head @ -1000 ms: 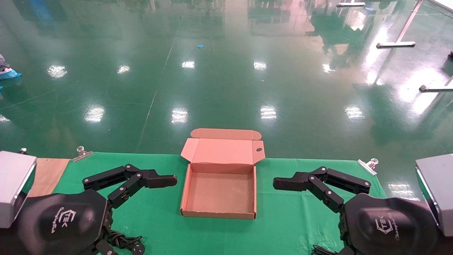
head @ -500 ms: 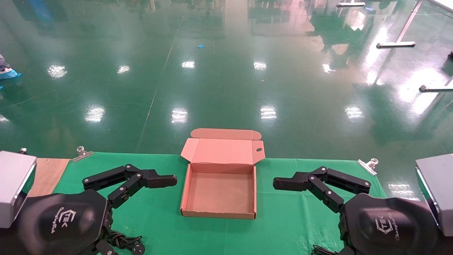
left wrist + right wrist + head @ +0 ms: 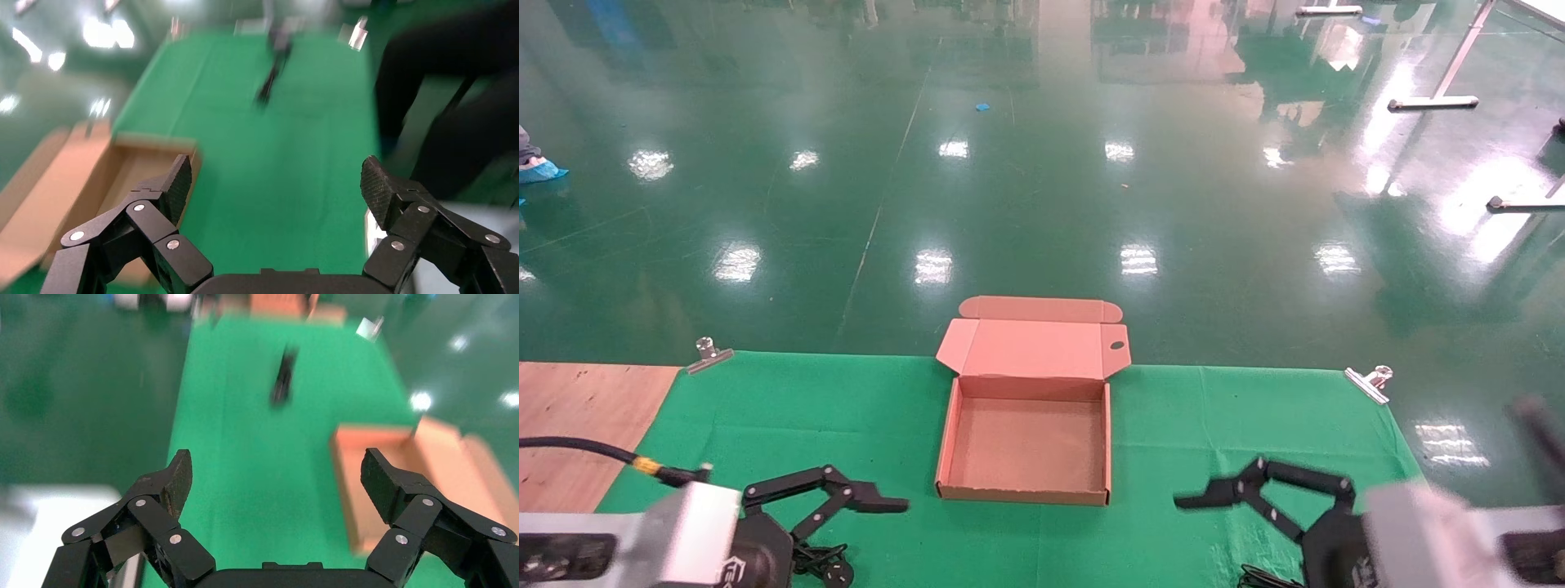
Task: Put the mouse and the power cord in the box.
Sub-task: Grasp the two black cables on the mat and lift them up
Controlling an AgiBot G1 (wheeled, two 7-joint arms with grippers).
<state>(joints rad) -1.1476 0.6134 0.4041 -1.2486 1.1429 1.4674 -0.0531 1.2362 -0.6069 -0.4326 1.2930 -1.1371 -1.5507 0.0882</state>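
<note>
Left gripper (image 3: 878, 502): low over the near-left part of the green cloth (image 3: 1197, 408), short of the box's near-left corner; jaws spread wide, nothing between them. Its wrist view shows both textured fingertips (image 3: 180, 184) far apart, with cloth and the box's side wall (image 3: 128, 165) beyond.

Right gripper (image 3: 1214, 496): low over the near-right part of the cloth, to the right of the box and apart from it; jaws likewise wide and holding nothing. Its wrist view shows the gap between the fingers over bare cloth, the box (image 3: 392, 478) off to one side.

Box (image 3: 952, 445): brown cardboard, open, centred on the cloth, lid hinged back toward the far edge, small round hole in one lid flap. Interior holds nothing.

Power cord (image 3: 825, 563): black bundled cable with a round plug end, on the cloth at the near edge just beneath the left gripper, outside the box.

Mouse: not identifiable in any view.

Metal clips (image 3: 708, 354): one at each far corner of the cloth.

Wooden tabletop (image 3: 576, 408): exposed to the left of the cloth.
</note>
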